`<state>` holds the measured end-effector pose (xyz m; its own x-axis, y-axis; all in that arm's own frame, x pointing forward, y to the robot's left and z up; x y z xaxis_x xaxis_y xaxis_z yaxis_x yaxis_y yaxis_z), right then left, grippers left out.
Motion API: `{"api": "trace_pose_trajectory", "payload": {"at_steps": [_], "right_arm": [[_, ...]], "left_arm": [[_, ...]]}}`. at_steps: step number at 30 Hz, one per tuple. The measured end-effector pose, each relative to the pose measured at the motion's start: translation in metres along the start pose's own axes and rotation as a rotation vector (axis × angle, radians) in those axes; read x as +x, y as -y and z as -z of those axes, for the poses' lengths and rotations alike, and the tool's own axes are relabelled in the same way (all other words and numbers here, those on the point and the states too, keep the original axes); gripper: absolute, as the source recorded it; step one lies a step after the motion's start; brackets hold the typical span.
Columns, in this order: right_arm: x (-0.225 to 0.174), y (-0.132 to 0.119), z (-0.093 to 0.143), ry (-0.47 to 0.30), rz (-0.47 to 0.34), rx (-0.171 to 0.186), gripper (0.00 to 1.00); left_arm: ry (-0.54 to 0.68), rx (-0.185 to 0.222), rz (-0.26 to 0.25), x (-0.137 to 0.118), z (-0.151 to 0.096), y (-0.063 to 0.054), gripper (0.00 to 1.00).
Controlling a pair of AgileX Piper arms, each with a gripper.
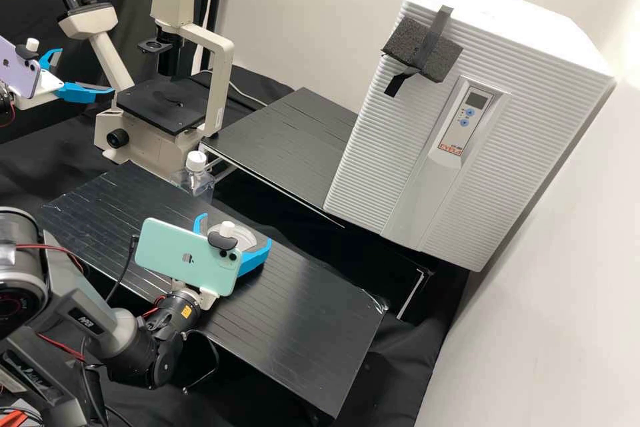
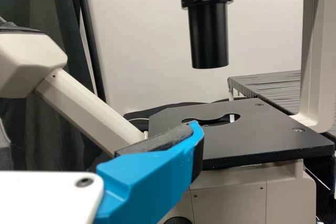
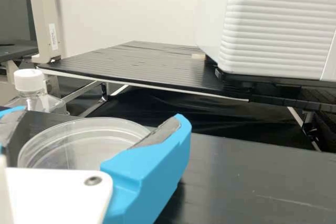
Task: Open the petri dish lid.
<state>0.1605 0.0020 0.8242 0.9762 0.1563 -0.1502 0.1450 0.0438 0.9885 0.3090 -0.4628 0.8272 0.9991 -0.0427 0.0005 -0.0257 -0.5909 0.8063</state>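
Observation:
In the high view, my left gripper point(image 1: 80, 73) stands at the upper left before the microscope, fingers spread with nothing between. My left gripper point(image 2: 100, 171) also shows in the left wrist view, one blue finger before the microscope stage. The round, clear petri dish point(image 1: 243, 236) lies over the front bench, partly behind the phone mount. Around its sides my right gripper point(image 1: 233, 238) is shut on it. In the right wrist view, the dish point(image 3: 79, 140) meets the pads of my right gripper point(image 3: 89, 140); its near side is hidden. Lid and base cannot be told apart.
A clear bottle with a white cap point(image 1: 195, 161) stands behind the front bench point(image 1: 300, 320), near the dish. The microscope point(image 1: 167, 103) is at the back left. A rear shelf point(image 1: 287, 140) adjoins the large white incubator point(image 1: 380, 167).

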Motion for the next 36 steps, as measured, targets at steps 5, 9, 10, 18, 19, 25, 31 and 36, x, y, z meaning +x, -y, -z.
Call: {"api": "trace_pose_trajectory", "payload": {"at_steps": [5,9,10,18,19,25,31,36], "right_arm": [[0.0,0.0,0.0,0.002,-0.002,0.001,0.0],[0.0,0.0,0.0,0.001,-0.003,0.0,0.0],[0.0,-0.001,0.0,0.001,-0.005,-0.001,0.0],[-0.008,-0.007,0.006,-0.011,-0.033,0.013,0.0],[-0.009,-0.008,0.006,-0.011,-0.041,0.019,0.0],[-0.018,-0.019,0.006,0.021,-0.123,0.057,0.0],[-0.018,-0.027,-0.01,0.102,-0.217,0.143,0.0],[-0.016,-0.028,-0.036,0.221,-0.252,0.194,0.0]], "left_arm": [[0.0,0.0,0.0,0.0,0.0,0.0,1.0],[0.0,0.0,0.0,0.0,0.0,0.0,1.0],[0.0,0.0,0.0,0.0,0.0,0.0,1.0],[0.0,0.0,0.0,0.0,0.0,0.0,1.0],[0.0,0.0,0.0,0.0,0.0,0.0,1.0],[0.0,0.0,0.0,0.0,0.0,0.0,1.0],[0.0,0.0,0.0,0.0,0.0,0.0,1.0],[0.0,0.0,0.0,0.0,0.0,0.0,1.0]]}}
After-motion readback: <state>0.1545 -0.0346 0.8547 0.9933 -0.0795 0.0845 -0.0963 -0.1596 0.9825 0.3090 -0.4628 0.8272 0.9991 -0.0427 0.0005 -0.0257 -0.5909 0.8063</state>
